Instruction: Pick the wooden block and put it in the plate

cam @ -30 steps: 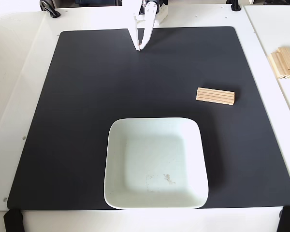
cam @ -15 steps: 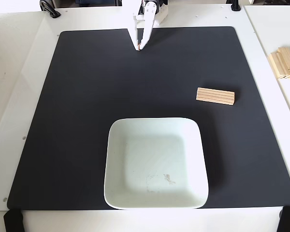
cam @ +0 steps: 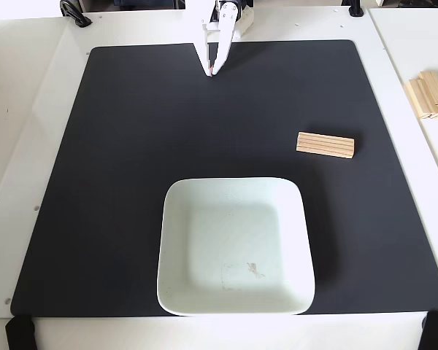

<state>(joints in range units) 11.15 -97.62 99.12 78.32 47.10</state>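
Fixed view, pincer closed, empty

You will find no readable text, label, brand, number or sign anywhere in the fixed view: none on the plate, none on the wooden block, none on the gripper.
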